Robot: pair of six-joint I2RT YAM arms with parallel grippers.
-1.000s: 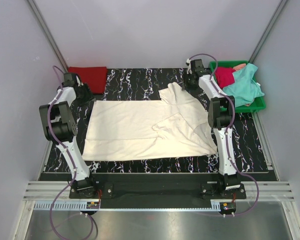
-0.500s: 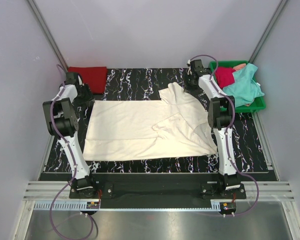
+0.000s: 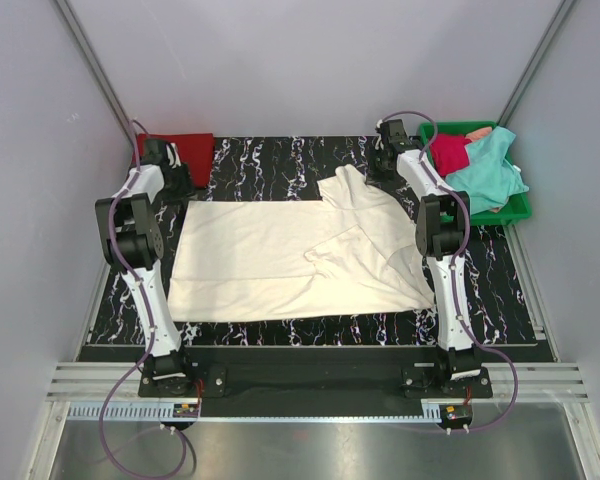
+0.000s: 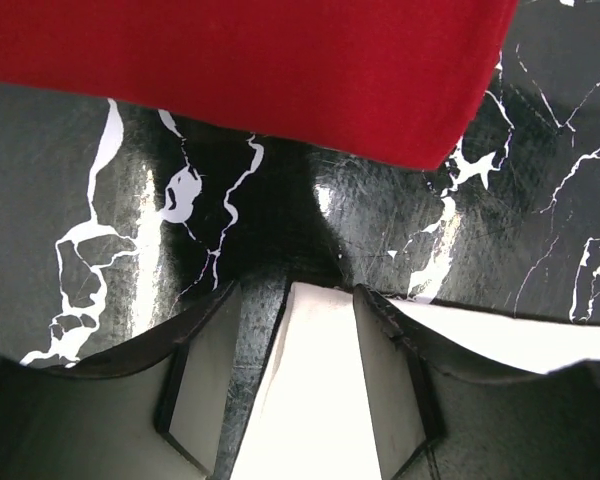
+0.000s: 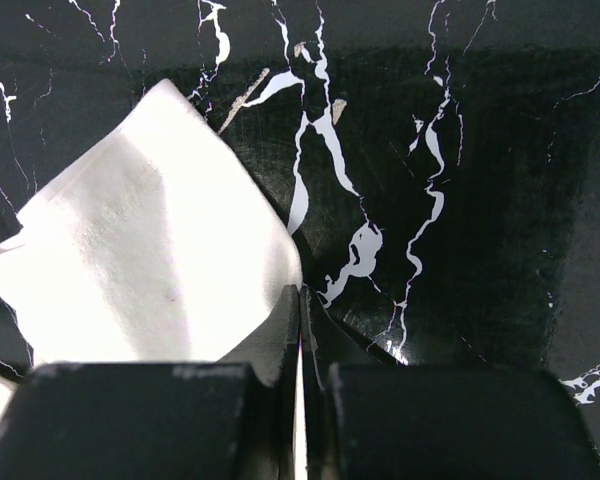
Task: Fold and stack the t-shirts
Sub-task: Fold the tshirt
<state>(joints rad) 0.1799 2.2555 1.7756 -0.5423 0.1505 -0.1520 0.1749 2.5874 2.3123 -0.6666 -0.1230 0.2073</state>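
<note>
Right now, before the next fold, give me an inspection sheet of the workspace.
Surface: black marbled mat.
Job's things: cream-white shirt spread across centre; red shirt folded far left; teal shirt and crimson shirt heaped in green tray.
Clutter: pink item in tray, unclear.
Grippers: left gripper open astride the cream-white shirt's corner; right gripper shut on its sleeve.
Cables: purple cables looped along both arms.
Surroundings: grey walls; metal rails and frame.

Obs: bench (image 3: pixel 270 158) is showing black with white veining; tray (image 3: pixel 517 207) is showing green; cream-white t-shirt (image 3: pixel 280 262), red t-shirt (image 3: pixel 188 150), crimson t-shirt (image 3: pixel 447 152), teal t-shirt (image 3: pixel 492 172) noted.
</note>
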